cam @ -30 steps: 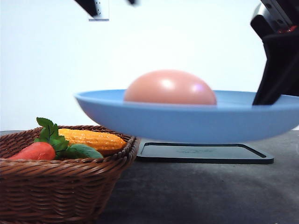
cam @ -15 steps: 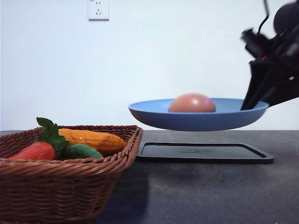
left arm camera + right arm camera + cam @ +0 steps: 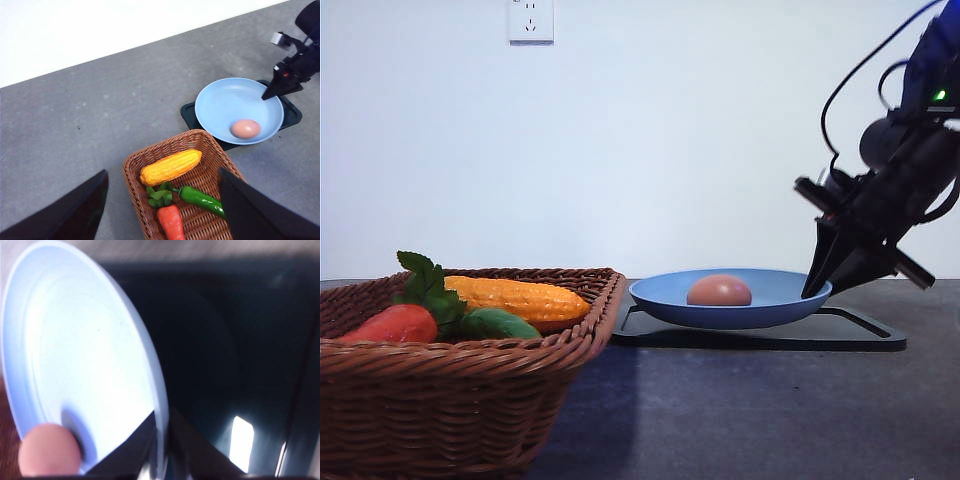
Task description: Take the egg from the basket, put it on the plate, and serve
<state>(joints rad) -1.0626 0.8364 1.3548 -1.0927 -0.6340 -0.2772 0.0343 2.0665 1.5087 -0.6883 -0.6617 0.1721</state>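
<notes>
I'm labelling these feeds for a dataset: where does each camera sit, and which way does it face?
Front view: low at table height, facing forward past the basket to the plate; the right hand grips its rim.
Left wrist view: high on the left arm, looking down; left hand fingers frame the view.
Right wrist view: on the right arm, close to the plate's rim, fingers shut on it.
All three show the egg on the plate.

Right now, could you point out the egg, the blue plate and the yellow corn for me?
egg [image 3: 719,291]: front view, middle of its rounded shell.
blue plate [image 3: 225,102]: left wrist view, bare floor of the dish.
yellow corn [image 3: 170,167]: left wrist view, middle of the cob, in the basket.
</notes>
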